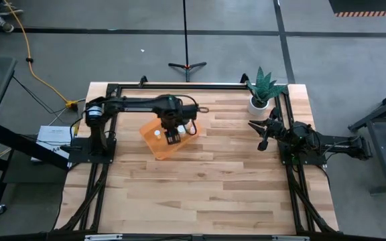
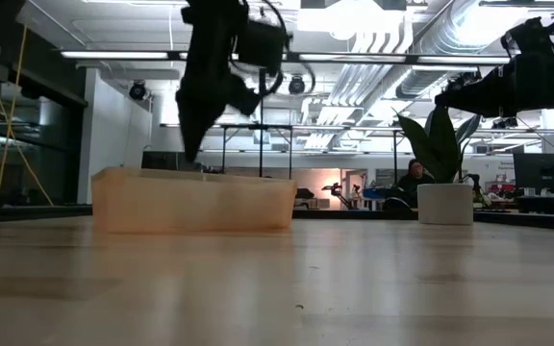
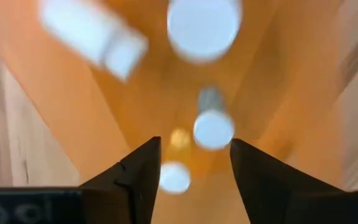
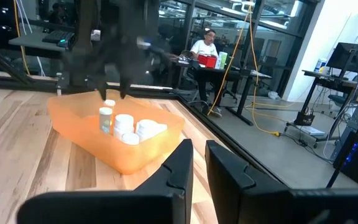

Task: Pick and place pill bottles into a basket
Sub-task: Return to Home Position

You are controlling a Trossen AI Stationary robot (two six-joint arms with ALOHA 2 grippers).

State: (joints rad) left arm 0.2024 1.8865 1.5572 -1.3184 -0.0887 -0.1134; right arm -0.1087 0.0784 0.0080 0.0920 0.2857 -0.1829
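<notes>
The orange basket lies on the table left of centre; it also shows in the low view and the right wrist view. Several white pill bottles lie or stand in it: one on its side, upright ones, and a cluster. My left gripper hangs over the basket, fingers pointing down, open and empty. My right gripper waits at the table's right side, fingers nearly together, holding nothing.
A white pot with a green plant stands at the far right, close to my right arm; it also shows in the low view. Bare wooden table spreads toward the near edge. A person sits in the room beyond.
</notes>
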